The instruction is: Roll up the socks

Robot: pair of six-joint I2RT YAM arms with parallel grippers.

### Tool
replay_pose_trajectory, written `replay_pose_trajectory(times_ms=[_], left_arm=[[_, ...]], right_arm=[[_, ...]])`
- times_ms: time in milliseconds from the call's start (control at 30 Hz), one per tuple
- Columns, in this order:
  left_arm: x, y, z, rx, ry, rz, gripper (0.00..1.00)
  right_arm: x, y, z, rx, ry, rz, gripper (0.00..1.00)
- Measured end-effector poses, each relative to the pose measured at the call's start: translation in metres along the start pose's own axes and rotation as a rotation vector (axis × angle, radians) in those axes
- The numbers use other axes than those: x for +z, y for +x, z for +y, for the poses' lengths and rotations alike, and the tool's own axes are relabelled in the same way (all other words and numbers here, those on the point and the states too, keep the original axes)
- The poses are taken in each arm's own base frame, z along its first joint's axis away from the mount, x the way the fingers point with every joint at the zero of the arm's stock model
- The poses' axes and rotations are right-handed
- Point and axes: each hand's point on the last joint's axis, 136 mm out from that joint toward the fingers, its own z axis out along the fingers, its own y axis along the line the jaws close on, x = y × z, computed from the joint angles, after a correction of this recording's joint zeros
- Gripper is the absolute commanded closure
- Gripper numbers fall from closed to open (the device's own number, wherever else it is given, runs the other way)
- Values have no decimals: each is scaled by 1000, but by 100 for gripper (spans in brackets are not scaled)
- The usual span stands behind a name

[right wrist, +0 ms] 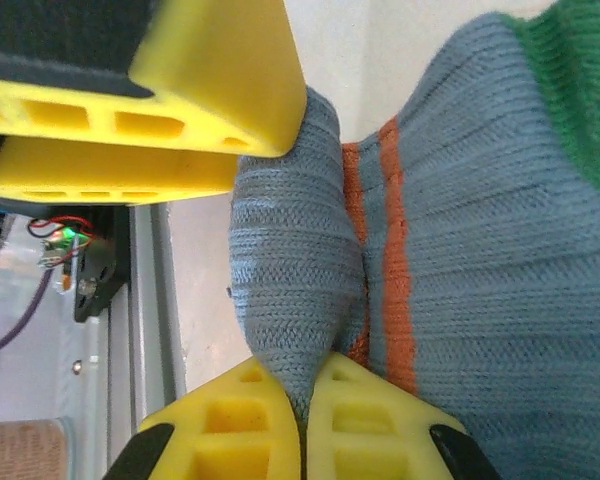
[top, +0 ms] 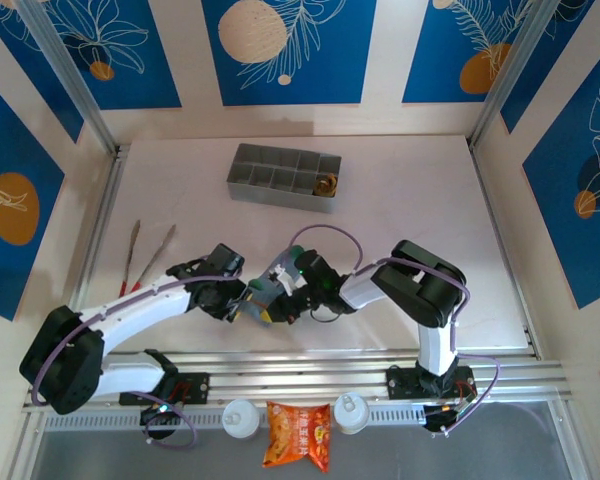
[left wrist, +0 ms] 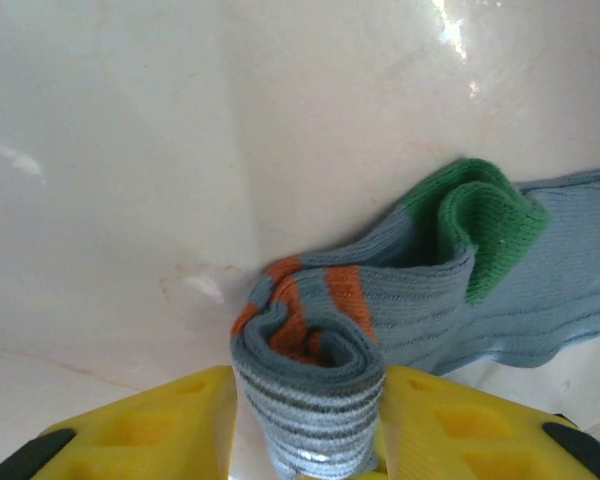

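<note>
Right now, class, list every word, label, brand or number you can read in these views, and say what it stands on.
Orange snack packet: printing present, too small and blurred to read.
Grey-blue sock: orange stripes, no lettering.
Blue wall panels: leaf patterns, no words.
Nothing legible anywhere.

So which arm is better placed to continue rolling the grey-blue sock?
Left, probably. The left gripper has the rolled end of the grey-blue sock between its fingers, so it can turn it further. The right gripper is shut on a fold, holding the fabric.
</note>
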Motion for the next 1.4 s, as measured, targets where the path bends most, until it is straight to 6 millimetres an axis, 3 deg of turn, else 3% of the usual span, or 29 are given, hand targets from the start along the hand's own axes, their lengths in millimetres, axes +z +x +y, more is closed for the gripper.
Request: replay_pose_trajectory(times_ms=[167, 267, 400, 533, 633, 767, 1000, 1167, 1233, 1400], left_arm=[[12, 5, 0, 21, -6, 8, 59], [15, 8, 2, 35, -11, 10, 44], [18, 9, 9, 30, -19, 3, 40], [11, 8, 7, 14, 6, -6, 27], [-1, 9, -1, -7, 58, -11, 27], [-10, 12, -9, -49, 124, 2, 37], [7, 20, 6, -103, 84, 36, 46], [16, 23, 2, -113, 87, 47, 55], [23, 25, 0, -118, 84, 52, 62], [33, 27, 3, -122, 30, 57, 99]], right_arm=[[-4, 0, -3, 73, -73, 22, 100], [-5, -1, -4, 117, -102, 46, 100], [-5, -1, -4, 158, -114, 78, 100], [-5, -2, -4, 199, -118, 114, 100], [-5, -2, -4, 219, -110, 134, 100], [-5, -2, -4, 236, -101, 154, 100], [-4, -2, -4, 273, -96, 183, 100], [-3, -2, -4, 295, -103, 202, 100], [-3, -2, -3, 302, -105, 208, 100], [-3, -1, -3, 313, -101, 222, 100]])
